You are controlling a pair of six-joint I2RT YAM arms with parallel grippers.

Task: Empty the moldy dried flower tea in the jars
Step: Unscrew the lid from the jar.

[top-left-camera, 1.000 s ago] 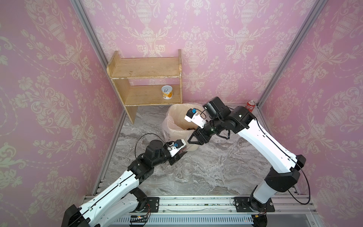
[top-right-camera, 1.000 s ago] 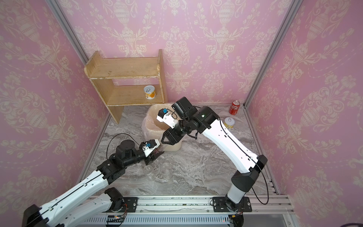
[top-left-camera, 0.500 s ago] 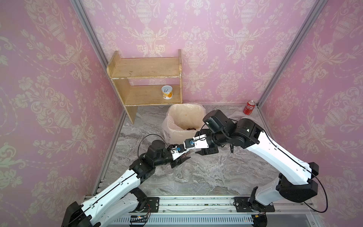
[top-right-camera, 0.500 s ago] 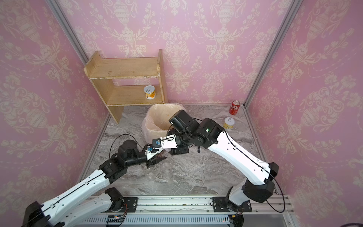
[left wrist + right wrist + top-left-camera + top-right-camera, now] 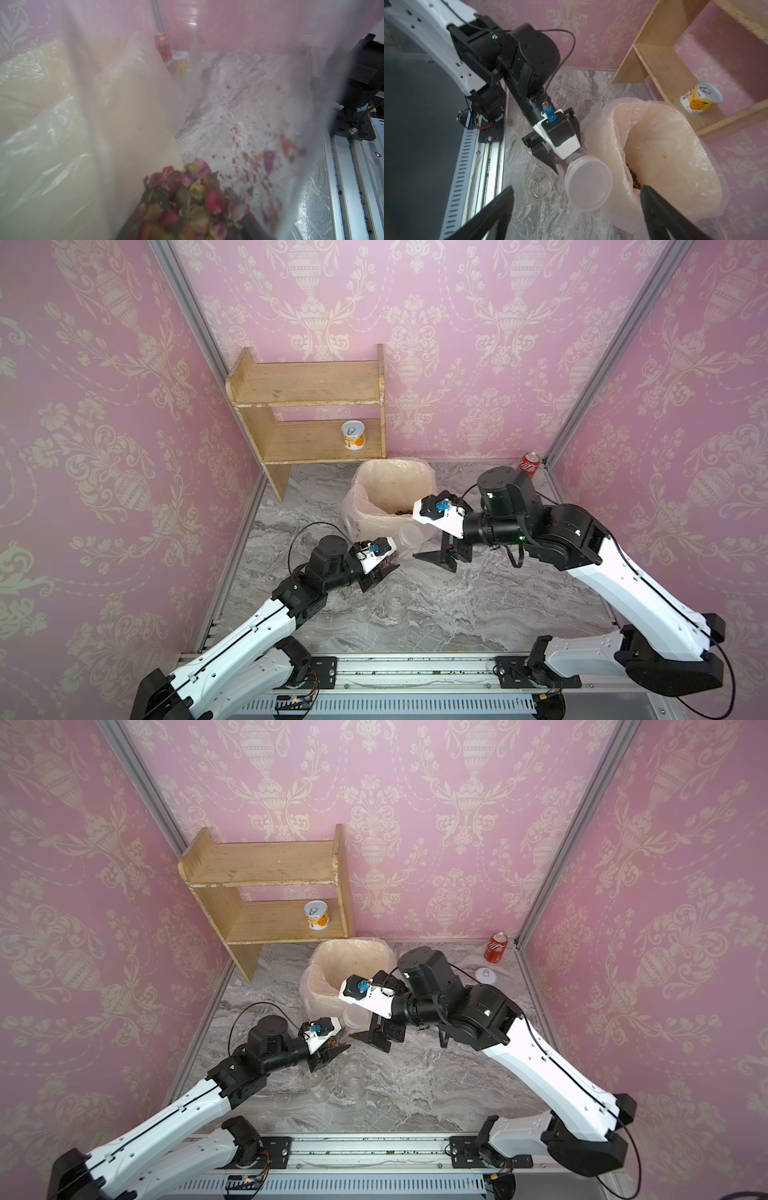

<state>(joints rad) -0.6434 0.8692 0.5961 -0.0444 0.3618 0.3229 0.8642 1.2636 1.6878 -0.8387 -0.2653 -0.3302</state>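
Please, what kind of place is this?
Probably a staged robot test booth, not a real home: pink wallpaper panels held by metal posts, robot arms mounted on a rail, a small wooden shelf.

Pink floral-patterned walls (image 5: 457, 344) on three sides, grey aluminium corner posts (image 5: 190, 302), grey marbled tabletop (image 5: 478, 605), two-tier wooden shelf (image 5: 307, 385) at the back, soft even light

Table (image 5: 498, 614) free rt of 2 low jars (image 5: 397, 602); bin (image 5: 365, 518) & held jar (image 5: 409, 536) block far side.
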